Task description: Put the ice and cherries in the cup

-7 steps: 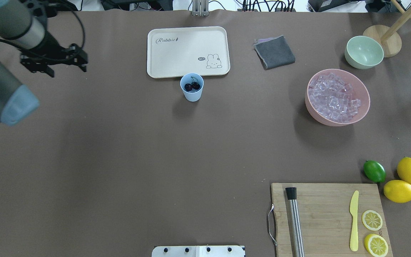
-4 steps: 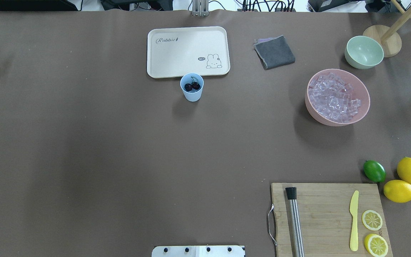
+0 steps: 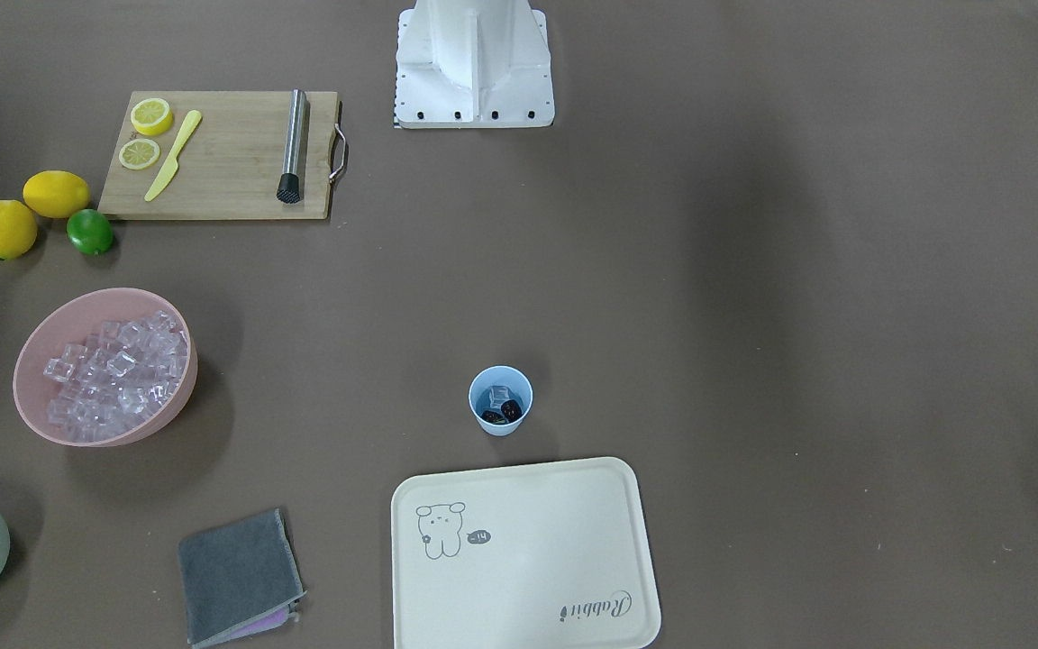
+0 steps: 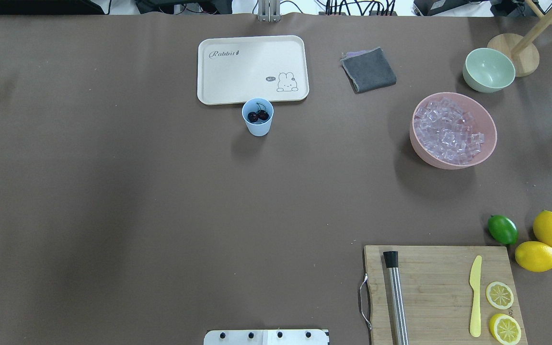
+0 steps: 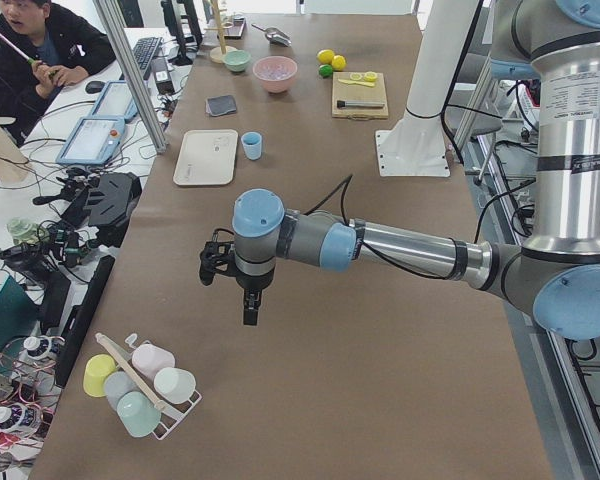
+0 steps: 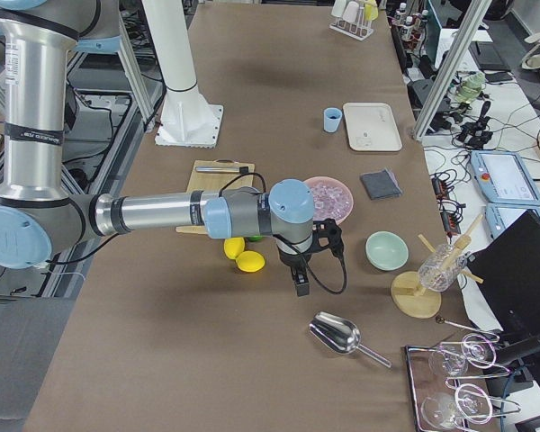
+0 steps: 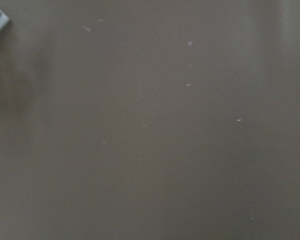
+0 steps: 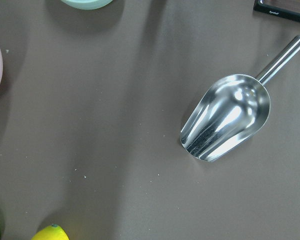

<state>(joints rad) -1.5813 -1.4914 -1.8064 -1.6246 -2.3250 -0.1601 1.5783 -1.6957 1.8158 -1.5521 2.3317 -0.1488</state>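
A small light-blue cup (image 4: 258, 117) stands upright on a brown worktop (image 4: 161, 201), just beside the near edge of a cream tray (image 4: 252, 67). Inside it lie a pair of dark cherries (image 4: 258, 115), and the front-facing view shows a clear ice (image 3: 501, 394) cube with them. The job looks complete or nearly so.

Neither arm is near the cup. The left end effector (image 5: 248, 305) hangs over bare worktop towards the robot's left end, and the cup is well apart from it, further along the worktop. The right end effector (image 6: 300, 279) hangs towards the right end, directly above a metal scoop (image 8: 225, 117). The scoop's handle points to the upper right of the right wrist view and its mouth to the lower left. A pink bowl (image 4: 489, 120) of ice cubes sits between the scoop and the cup.

If more ice were wanted, the right arm is much the nearer to scoop and bowl. Both end effectors show only in the side views, so I cannot tell whether either is spread or pressed together.
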